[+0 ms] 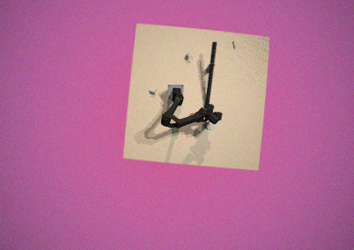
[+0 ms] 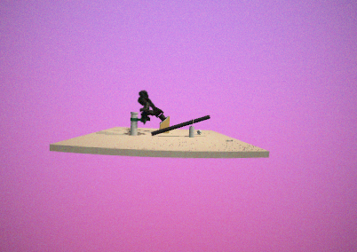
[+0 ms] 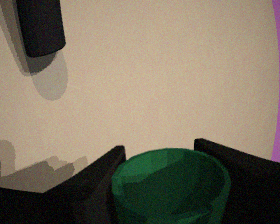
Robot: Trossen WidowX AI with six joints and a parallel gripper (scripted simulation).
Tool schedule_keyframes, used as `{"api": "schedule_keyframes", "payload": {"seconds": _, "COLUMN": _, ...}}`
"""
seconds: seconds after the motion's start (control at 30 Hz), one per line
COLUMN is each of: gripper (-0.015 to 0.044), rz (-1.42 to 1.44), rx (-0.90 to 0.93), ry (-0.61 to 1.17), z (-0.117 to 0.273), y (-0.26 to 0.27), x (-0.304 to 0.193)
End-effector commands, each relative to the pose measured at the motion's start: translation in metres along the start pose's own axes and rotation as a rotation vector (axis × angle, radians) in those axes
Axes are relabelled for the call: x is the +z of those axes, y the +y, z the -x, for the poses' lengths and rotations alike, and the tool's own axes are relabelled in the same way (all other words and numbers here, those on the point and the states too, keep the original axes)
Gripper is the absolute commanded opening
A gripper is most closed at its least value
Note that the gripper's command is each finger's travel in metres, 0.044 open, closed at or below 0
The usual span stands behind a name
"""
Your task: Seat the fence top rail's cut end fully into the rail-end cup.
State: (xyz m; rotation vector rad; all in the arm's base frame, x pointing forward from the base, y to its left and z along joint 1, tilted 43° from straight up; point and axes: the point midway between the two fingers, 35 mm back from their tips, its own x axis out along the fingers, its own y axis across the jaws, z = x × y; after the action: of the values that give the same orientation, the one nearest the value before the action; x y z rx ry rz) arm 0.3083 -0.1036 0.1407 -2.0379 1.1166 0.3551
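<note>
Checking the edges first, we find the sand-coloured counter (image 1: pixel 247 94) (image 2: pixel 160 153) (image 3: pixel 166 85) reaching well past the hand (image 1: pixel 208 111) (image 2: pixel 144 120) (image 3: pixel 160 144) on every side in the top view. The nearest edges there lie toward 3 and 6 o'clock, both well apart from the hand. The black rail (image 1: pixel 211 72) (image 2: pixel 179 125) (image 3: pixel 42 25) runs up to near the 12 o'clock edge. Between the rail and the 3 o'clock edge we note a broad stretch of surface, with a small dark piece (image 1: pixel 233 45) near 1 o'clock. The arm's base plate (image 1: pixel 169 86) sits toward 10 o'clock from the hand.

As to the rail, we record it as straight, dark and tilted: in the exterior view it descends toward 8 o'clock, passing the top of the small post (image 2: pixel 192 131). The wrist view shows its rounded lower end near 11 o'clock, apart from the green cup (image 3: pixel 171 187).

The cup is round, its mouth open toward the camera and its inside partly shaded. We find the hand closed on the cup, one finger at each side. The big post (image 1: pixel 210 127) (image 2: pixel 134 127) stands upright, with the green band (image 2: pixel 134 119) high on it, below its cap.
</note>
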Motion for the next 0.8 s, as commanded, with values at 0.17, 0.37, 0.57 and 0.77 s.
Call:
{"api": "schedule_keyframes", "payload": {"seconds": 0.17, "gripper": 0.0, "rz": 0.071, "rx": -0.001, "ry": -0.039, "z": 0.004, "y": 0.006, "x": 0.0}}
{"api": "schedule_keyframes", "payload": {"seconds": 0.37, "gripper": 0.0, "rz": 0.115, "rx": -0.001, "ry": -0.064, "z": 0.006, "y": 0.01, "x": 0.0}}
{"api": "schedule_keyframes", "payload": {"seconds": 0.57, "gripper": 0.0, "rz": 0.15, "rx": -0.001, "ry": -0.084, "z": 0.008, "y": 0.013, "x": -0.001}}
{"api": "schedule_keyframes", "payload": {"seconds": 0.77, "gripper": 0.0, "rz": 0.139, "rx": 0.0, "ry": -0.078, "z": 0.007, "y": 0.013, "x": -0.001}}
